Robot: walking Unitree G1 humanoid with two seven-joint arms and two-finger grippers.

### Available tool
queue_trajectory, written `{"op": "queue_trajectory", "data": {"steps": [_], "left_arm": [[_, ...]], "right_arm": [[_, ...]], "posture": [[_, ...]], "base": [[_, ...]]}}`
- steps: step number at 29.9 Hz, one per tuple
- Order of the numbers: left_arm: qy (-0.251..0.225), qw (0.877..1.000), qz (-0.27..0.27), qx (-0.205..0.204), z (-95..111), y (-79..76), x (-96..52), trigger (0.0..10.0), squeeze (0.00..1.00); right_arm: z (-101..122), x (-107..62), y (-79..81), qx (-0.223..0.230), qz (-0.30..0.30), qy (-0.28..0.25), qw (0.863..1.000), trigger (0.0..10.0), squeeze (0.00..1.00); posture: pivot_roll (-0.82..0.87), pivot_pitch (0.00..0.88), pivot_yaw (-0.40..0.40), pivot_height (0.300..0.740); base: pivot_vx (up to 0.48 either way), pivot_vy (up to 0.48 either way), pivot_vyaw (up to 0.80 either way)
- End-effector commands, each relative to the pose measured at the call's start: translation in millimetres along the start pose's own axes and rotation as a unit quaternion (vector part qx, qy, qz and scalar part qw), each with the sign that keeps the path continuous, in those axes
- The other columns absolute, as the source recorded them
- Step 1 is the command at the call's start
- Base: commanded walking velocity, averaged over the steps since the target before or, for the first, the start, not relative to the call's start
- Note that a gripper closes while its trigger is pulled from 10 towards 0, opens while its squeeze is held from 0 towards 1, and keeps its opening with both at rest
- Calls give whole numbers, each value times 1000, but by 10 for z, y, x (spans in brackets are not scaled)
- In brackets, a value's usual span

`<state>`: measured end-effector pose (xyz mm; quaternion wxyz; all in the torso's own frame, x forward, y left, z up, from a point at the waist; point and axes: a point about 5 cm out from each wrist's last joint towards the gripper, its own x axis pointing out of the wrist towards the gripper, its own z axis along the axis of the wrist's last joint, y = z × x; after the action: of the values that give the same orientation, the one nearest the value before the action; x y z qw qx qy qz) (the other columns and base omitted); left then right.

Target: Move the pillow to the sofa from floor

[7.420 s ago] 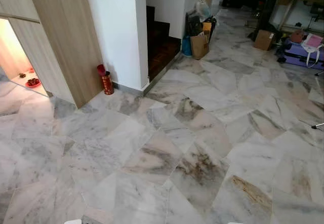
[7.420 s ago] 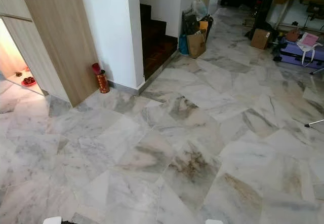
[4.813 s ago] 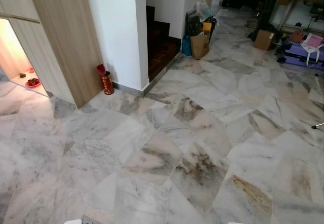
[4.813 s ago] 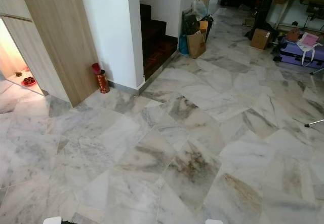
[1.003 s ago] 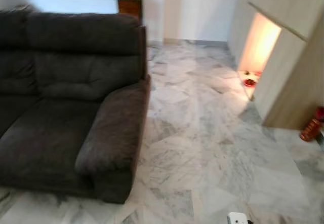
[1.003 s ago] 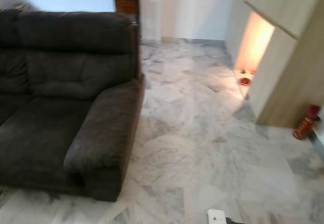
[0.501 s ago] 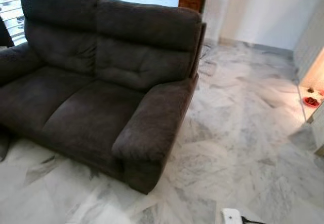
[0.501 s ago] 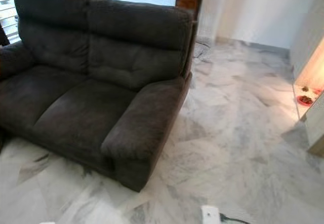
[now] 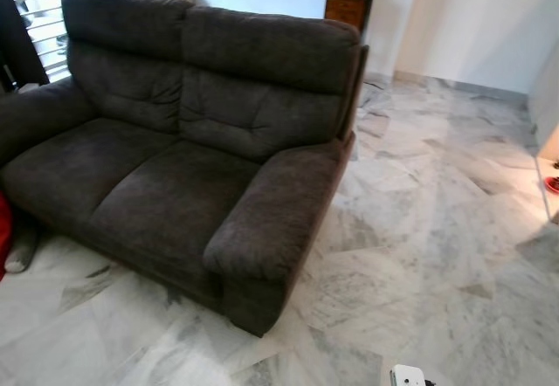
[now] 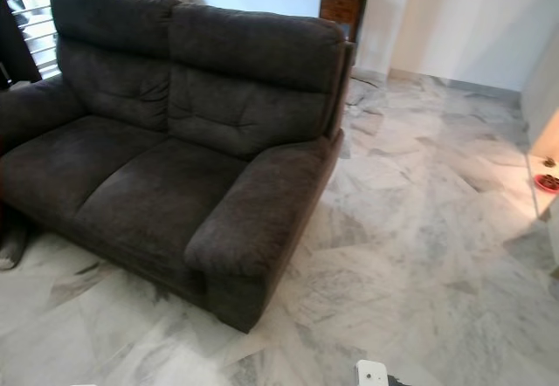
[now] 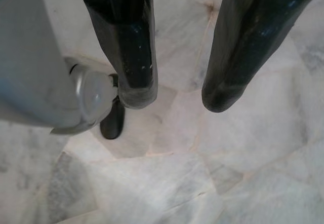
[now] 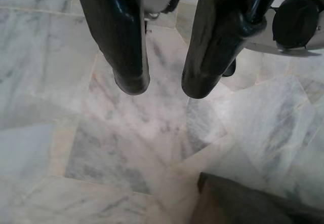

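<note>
Marble floor, dark sofa ahead.
Your left claw and right claw hang parted, empty; find the pillow next.

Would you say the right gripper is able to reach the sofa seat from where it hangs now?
Probably not yet: the right gripper hangs open over bare marble floor, pointing down, while the sofa stands ahead to the robot's left.

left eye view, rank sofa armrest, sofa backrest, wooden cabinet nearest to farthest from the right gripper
1. Sofa armrest, in front, closest to the right gripper.
2. Sofa backrest, behind the armrest.
3. Wooden cabinet, far back by the wall.
</note>
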<state>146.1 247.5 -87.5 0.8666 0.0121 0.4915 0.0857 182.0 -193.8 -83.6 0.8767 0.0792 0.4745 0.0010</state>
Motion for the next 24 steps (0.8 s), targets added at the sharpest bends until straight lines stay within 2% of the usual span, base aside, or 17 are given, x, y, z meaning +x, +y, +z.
{"op": "queue_trajectory", "data": {"steps": [1,5,24], "left_arm": [[6,1000,5,3,-5,45,-4,10000,0],[5,1000,3,2,-2,41,-4,10000,0],[6,1000,4,1,1,46,-3,10000,0]], "right_arm": [[32,16,55,3,6,-3,1000,10000,0],[32,16,55,-9,11,3,1000,10000,0],[30,18,64,-7,13,6,1000,10000,0]], "posture": [[65,0,-12,740],[67,0,-14,740],[68,0,-13,740]], "base": [[0,480,0],[0,480,0],[0,480,0]]}}
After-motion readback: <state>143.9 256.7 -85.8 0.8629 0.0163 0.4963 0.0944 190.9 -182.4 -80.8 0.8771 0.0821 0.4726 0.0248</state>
